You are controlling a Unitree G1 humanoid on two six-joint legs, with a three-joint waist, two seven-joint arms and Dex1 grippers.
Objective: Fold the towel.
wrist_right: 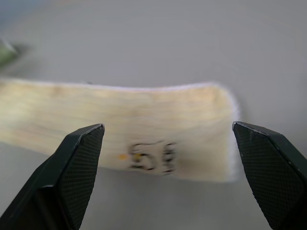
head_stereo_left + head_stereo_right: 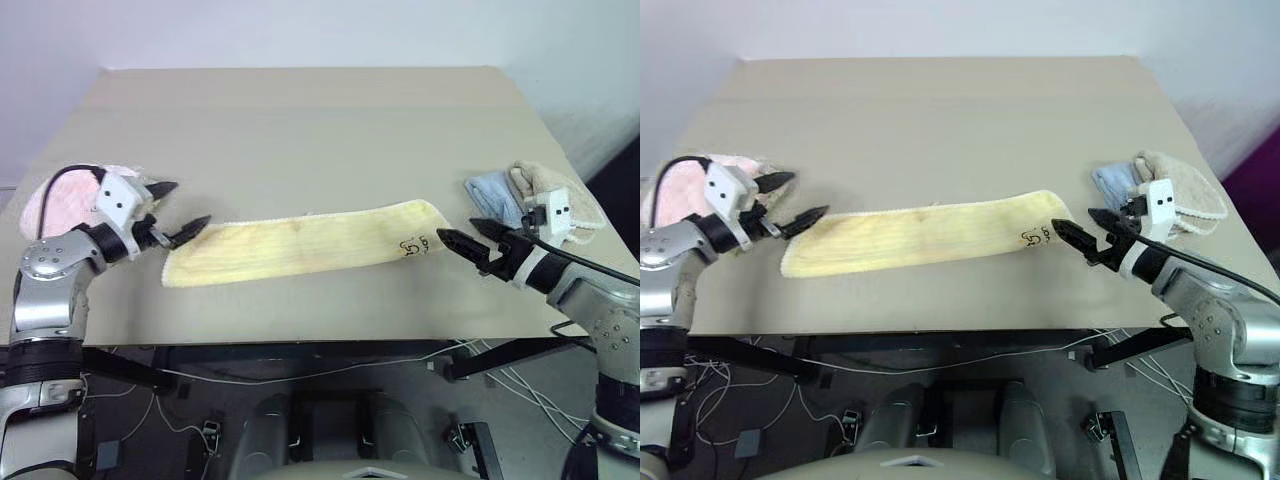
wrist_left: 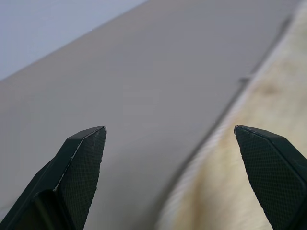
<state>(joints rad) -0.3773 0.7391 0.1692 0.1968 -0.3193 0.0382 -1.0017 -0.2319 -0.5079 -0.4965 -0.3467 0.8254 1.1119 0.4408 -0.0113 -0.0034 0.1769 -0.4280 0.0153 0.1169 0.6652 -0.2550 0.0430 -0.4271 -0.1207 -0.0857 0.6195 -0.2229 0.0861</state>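
Note:
The pale yellow towel (image 2: 300,245) lies as one long narrow strip across the front of the table, its right end slightly farther back. A small dark logo (image 2: 412,245) marks that right end. My left gripper (image 2: 190,204) hovers open just off the strip's left end, nothing between its fingers (image 3: 86,163); the whitish hemmed edge of the towel (image 3: 240,191) shows past them. My right gripper (image 2: 456,230) stands open just off the right end. In the right wrist view the logo (image 1: 151,157) and the end of the towel (image 1: 96,110) lie ahead of its spread fingers (image 1: 268,163).
A pink towel (image 2: 58,200) sits at the table's left edge behind my left arm. Light blue (image 2: 492,192) and beige (image 2: 548,185) folded towels lie at the right edge. The tan table (image 2: 300,120) stretches back; its front edge runs just below the strip.

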